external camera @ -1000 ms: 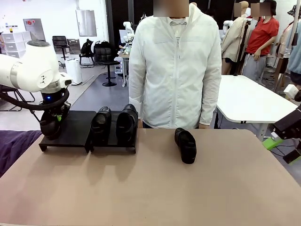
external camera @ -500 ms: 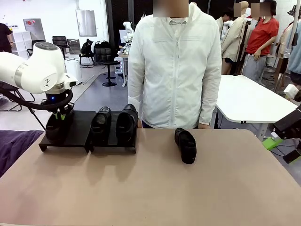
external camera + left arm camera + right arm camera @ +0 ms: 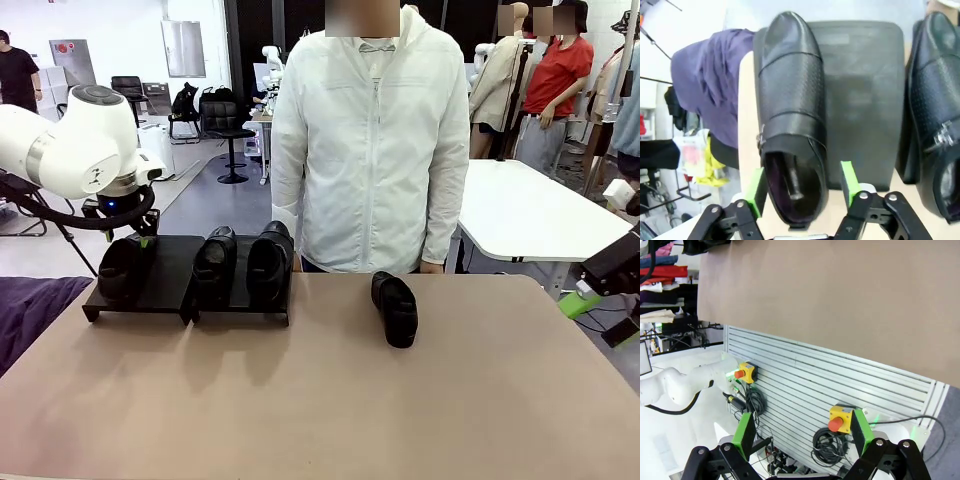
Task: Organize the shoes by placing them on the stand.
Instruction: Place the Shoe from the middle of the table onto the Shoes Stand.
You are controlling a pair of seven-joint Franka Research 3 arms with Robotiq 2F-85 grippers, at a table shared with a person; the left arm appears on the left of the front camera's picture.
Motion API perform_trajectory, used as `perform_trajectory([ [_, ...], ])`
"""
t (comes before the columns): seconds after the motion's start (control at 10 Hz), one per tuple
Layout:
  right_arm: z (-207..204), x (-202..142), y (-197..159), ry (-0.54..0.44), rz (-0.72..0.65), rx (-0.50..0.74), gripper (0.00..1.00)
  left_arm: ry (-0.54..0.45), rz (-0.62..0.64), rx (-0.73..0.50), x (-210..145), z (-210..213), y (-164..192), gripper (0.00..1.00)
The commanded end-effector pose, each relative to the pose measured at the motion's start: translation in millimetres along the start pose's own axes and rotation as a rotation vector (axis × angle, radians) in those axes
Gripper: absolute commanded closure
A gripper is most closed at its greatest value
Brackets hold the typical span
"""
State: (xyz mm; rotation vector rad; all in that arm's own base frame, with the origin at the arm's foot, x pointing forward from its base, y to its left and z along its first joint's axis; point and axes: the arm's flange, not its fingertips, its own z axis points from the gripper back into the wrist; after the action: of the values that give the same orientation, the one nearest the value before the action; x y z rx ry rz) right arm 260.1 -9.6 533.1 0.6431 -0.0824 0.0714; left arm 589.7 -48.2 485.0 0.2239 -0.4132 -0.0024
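The left jaws hang over the far left corner of the table, spread wide on either side of the heel of a shoe (image 3: pixel 790 95). Their green pads (image 3: pixel 756 192) sit just beside the leather and do not look to be pinching it. That shoe lies flat along the outer edge of the stand (image 3: pixel 860 100), toe pointing away from the wrist. Two more shoes (image 3: pixel 215 265) (image 3: pixel 270 260) sit on the stand's other section.

The step in hand looks like letting go, and it calls for a straight lift. The jaws should rise clear of the heel before the arm swings aside (a sideways brush could push the shoe off that outer edge).

The last shoe (image 3: pixel 394 308) lies on the table (image 3: pixel 320 400) near its far edge, in front of the person (image 3: pixel 370 140). The bare space beside the first shoe seems meant for it. The right jaws stand wide and hold nothing, off the table's right side.
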Motion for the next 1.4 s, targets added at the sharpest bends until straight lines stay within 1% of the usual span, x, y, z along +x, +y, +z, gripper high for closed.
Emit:
perform_trajectory([
  [0.0,3,1,3,0.000,-0.012,0.011,0.00,0.021,-0.077,-0.072,-33,38,8,0.00],
  [0.1,3,1,3,0.000,-0.012,0.011,0.00,-0.012,-0.077,-0.091,-53,64,17,0.00],
  [0.2,3,1,3,0.000,-0.012,0.011,0.00,-0.034,-0.130,-0.173,-79,91,30,0.00],
  [0.3,3,1,3,0.000,-0.012,0.011,0.00,0.022,-0.249,-0.321,-110,120,50,0.00],
  [0.4,3,1,3,0.000,-0.012,0.011,0.00,0.065,-0.337,-0.453,-132,141,72,0.00],
  [0.5,3,1,3,0.000,-0.012,0.011,0.00,0.153,-0.406,-0.541,-150,157,94,0.00],
  [0.6,3,1,3,0.000,-0.012,0.011,0.00,0.231,-0.411,-0.573,-168,169,113,0.00],
  [0.7,3,1,3,0.000,-0.012,0.011,0.00,0.319,-0.389,-0.575,-194,178,130,0.00],
  [0.8,3,1,3,0.000,-0.012,0.011,0.00,0.344,-0.328,-0.538,-223,182,136,0.00],
  [0.9,3,1,3,0.000,-0.012,0.011,0.00,0.292,-0.320,-0.546,-246,184,134,0.00],
  [1.0,3,1,3,0.000,-0.012,0.011,0.00,0.236,-0.297,-0.510,-260,180,128,0.00],
  [1.1,3,1,3,0.000,-0.012,0.011,0.00,0.318,-0.341,-0.594,-238,183,146,0.00],
  [1.3,3,1,3,0.000,-0.012,0.011,0.00,0.318,-0.341,-0.594,-238,183,146,0.00],
])
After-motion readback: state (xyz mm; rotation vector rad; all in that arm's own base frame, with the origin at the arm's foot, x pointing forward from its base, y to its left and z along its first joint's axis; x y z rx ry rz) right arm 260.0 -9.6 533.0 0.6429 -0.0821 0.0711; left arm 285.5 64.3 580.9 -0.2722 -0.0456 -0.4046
